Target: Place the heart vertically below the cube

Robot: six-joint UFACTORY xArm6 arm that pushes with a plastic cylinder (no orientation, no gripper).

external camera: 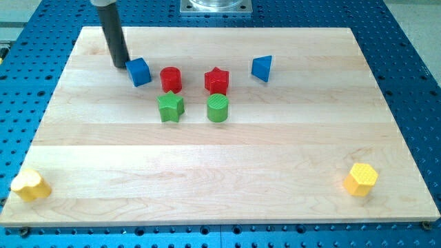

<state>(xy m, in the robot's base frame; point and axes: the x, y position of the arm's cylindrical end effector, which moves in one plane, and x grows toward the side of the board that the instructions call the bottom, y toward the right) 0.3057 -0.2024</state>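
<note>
Jaws: none on this arm; it ends in a straight dark rod, so nothing is pinched or held. The tip (120, 65) rests on the wooden surface (220, 172) in the upper left of the frame, just beside the left edge of the blue cube (138, 71); whether the two touch cannot be told.

Block layout, upper middle of the frame:
- Upper row, left to right: blue cube, red cylinder (171, 79), red star (216, 80), then a blue triangular block (262, 68) set apart toward the upper right.
- Lower row: green star (170, 107) directly under the red cylinder, green cylinder (218, 108) directly under the red star.

The yellow heart (30, 184) sits at the lower left corner of the surface, well apart from the cube and from the tip. It lies below the cube in the frame but far off to the left of it, not in line. A yellow hexagonal block (361, 179) sits near the lower right corner.
</note>
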